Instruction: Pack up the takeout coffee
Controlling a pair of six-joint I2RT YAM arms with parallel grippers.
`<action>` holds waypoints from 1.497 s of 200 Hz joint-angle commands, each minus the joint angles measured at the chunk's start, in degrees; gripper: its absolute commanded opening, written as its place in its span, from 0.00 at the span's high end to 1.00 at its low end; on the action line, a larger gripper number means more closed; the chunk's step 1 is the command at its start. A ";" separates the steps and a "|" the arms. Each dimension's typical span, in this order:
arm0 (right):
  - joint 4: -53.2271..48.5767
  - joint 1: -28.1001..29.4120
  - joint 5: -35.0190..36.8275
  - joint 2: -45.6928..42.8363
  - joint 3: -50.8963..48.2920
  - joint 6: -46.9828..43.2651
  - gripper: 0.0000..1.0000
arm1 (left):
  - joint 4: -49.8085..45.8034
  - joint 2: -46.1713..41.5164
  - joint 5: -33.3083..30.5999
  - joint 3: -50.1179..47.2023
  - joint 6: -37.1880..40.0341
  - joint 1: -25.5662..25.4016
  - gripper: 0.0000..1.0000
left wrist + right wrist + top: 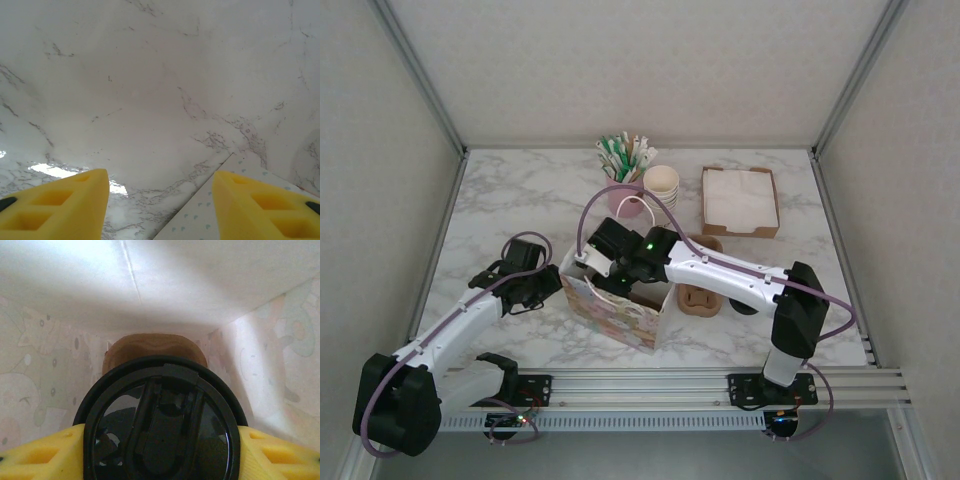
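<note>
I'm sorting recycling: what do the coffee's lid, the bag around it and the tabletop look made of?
The takeout coffee lid looks like glossy black moulded plastic, judging by its reflections and raised ridges. The bag seems matte printed paper, with a fold crease inside. The table is a glossy white marble-look surface with grey veins; stone or laminate, unclear.

Inside the bag (610, 312) I have almost no slack. The coffee cup (160, 415) clamped in my right gripper (160, 450) spans most of the width, the bag's walls press close on both sides, and a brown thing (155, 347) sits ahead. Left of the bag, bare table (150, 90) lies free before my left gripper (160, 200), its jaws apart. Behind the bag stand a stick holder (623, 165), a cup stack (661, 183) and a napkin box (740, 200). A cup carrier (702, 298) sits just to the bag's right.
</note>
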 commanded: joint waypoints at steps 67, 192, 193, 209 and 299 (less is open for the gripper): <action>-8.82 0.54 1.03 3.55 -5.19 -1.66 0.47 | -0.18 -0.52 -0.06 -0.12 -0.83 0.44 0.44; -7.51 1.35 -4.48 0.51 -6.79 -3.10 0.46 | -0.57 -0.51 -0.33 0.01 -0.67 0.42 0.44; -7.33 1.38 -4.63 0.42 -6.87 -3.06 0.46 | -0.66 -0.52 -0.30 0.05 -0.67 0.39 0.44; -6.62 1.39 -5.30 -0.07 -7.49 -3.08 0.46 | -1.08 -0.81 -0.39 0.18 -0.59 0.36 0.44; -6.96 1.37 -1.95 1.79 -10.15 -2.66 0.45 | -1.63 -1.03 -0.62 0.90 -0.50 0.35 0.44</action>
